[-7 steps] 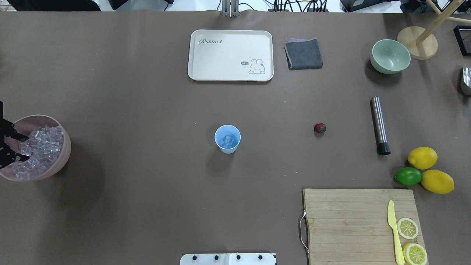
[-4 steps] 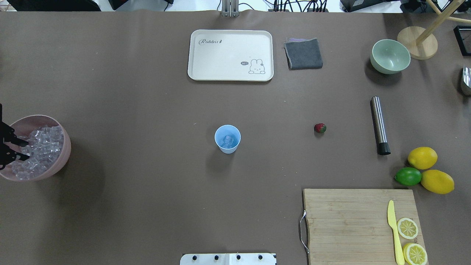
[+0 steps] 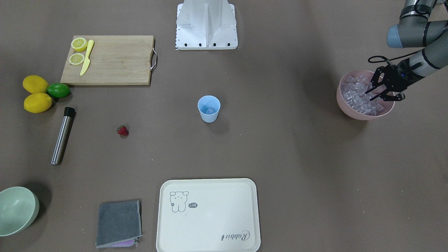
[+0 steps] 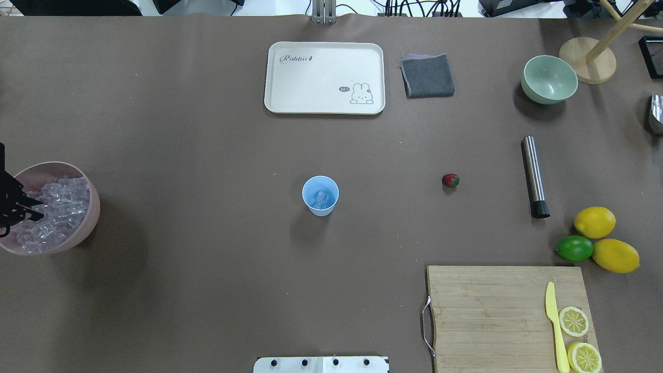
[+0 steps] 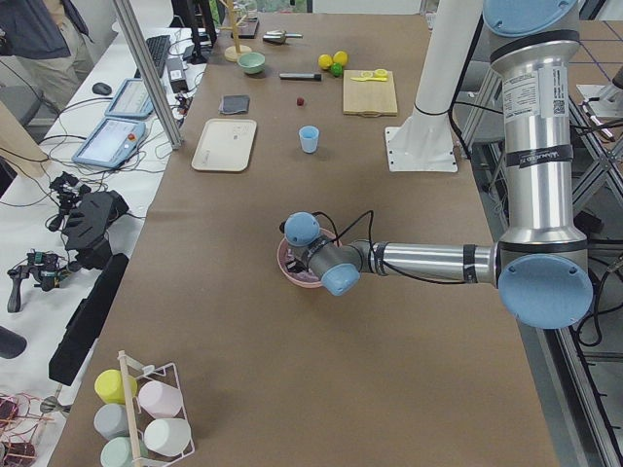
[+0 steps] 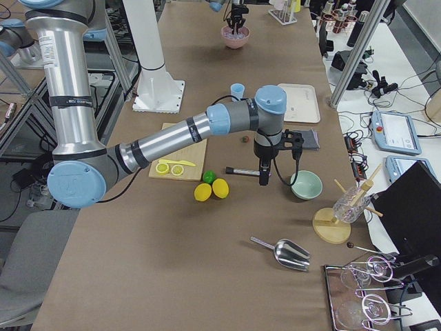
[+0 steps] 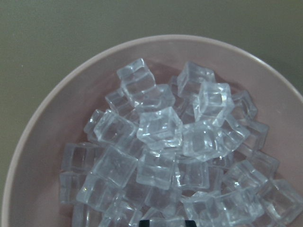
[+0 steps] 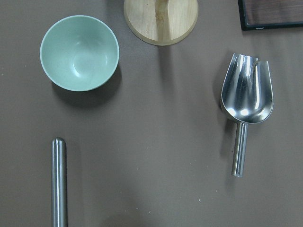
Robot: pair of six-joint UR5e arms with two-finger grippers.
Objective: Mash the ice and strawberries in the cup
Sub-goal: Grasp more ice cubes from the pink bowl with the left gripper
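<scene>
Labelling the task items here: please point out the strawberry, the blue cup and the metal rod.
strawberry [image 4: 450, 180], overhead exterior view, on its red body.
cup [image 3: 209, 117], exterior front-facing view, on its outer wall.
metal rod [image 4: 533, 176], overhead exterior view, mid-shaft.

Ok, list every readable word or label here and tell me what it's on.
"Rabbit": cursive, on the cream tray.
"hi": in the speech bubble beside the tray's rabbit drawing; small, so uncertain.
Printed label on the left arm: too small to read.
</scene>
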